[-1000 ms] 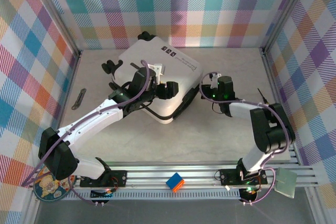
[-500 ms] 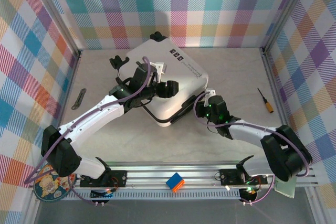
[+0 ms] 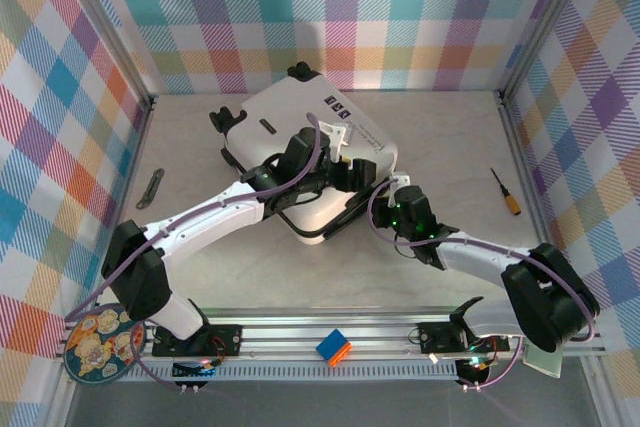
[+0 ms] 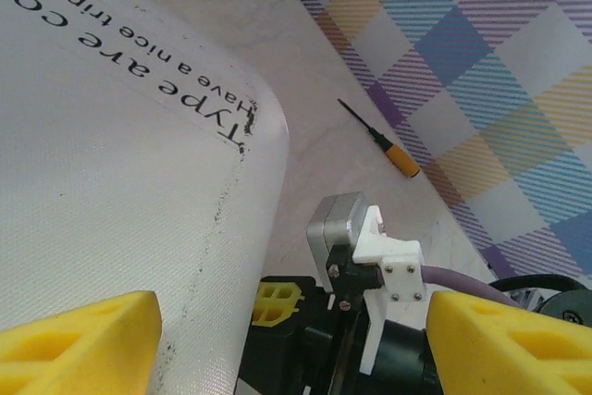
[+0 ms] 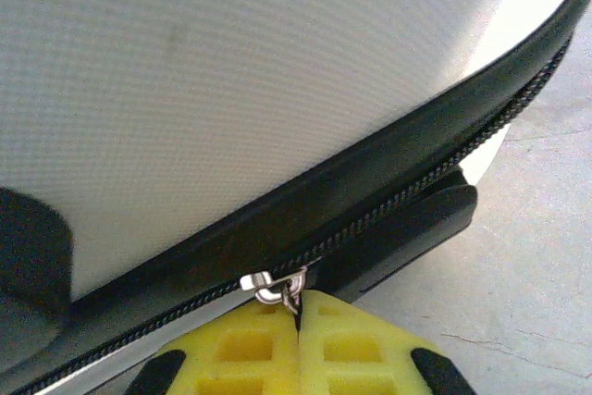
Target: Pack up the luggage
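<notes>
Lying flat, white hard-shell luggage (image 3: 285, 107), black zipper seam (image 5: 388, 205) (pull (image 5: 273, 286) in right claw (image 5: 298, 307))

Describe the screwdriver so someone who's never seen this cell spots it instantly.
Start at the white luggage in the middle of the table. Go right, almost to the right wall: the screwdriver lies flat there by itself. Thin black shaft, short orange handle; the other small loose item, a dark strip, lies by the left wall.
</notes>
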Robot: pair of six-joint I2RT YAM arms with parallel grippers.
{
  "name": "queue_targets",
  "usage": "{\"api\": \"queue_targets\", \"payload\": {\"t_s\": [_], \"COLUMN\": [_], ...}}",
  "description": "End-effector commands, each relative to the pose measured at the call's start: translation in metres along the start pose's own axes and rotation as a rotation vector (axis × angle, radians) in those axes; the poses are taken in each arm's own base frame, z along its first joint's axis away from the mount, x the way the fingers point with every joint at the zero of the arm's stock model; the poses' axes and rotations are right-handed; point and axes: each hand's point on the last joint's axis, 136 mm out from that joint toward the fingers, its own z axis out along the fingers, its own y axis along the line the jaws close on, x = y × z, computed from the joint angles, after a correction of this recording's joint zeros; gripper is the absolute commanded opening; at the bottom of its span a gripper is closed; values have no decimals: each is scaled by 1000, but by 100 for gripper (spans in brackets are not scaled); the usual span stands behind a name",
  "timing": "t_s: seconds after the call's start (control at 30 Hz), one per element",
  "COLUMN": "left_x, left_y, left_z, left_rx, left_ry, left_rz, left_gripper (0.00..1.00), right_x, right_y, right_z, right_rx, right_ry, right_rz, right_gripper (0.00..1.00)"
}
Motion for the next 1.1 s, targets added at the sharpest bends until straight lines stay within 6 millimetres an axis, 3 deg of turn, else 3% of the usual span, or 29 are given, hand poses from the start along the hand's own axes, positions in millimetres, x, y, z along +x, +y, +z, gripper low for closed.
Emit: {"api": "queue_targets", "payload": {"t_s": [0.0, 0.3, 0.47, 0.6, 0.77, 1.07], "left_x": [23, 74, 92, 98, 97, 51], "left_y": [17, 49, 56, 63, 90, 158], "left_z": [7, -12, -19, -28, -42, -81], "left_rx": [-59, -134, -133, -161, -231, -383], "left_ry": [54, 113, 135, 145, 135, 34], "left_rz": [-64, -139, -136, -111, -139, -189], "left_gripper": [76, 74, 72, 72, 76, 82], "right_x": [-2, -47, -57, -61, -68, -50], "right_y": [-22, -71, -91, -96, -91, -88], "right_z": [3, 11, 32, 41, 39, 13], "right_rx": [53, 119, 121, 120, 94, 97], "right_ry": [23, 30, 58, 67, 55, 47], "right_rz": [33, 86, 121, 122, 109, 131], "right_gripper": [0, 0, 0, 0, 0, 0]}}
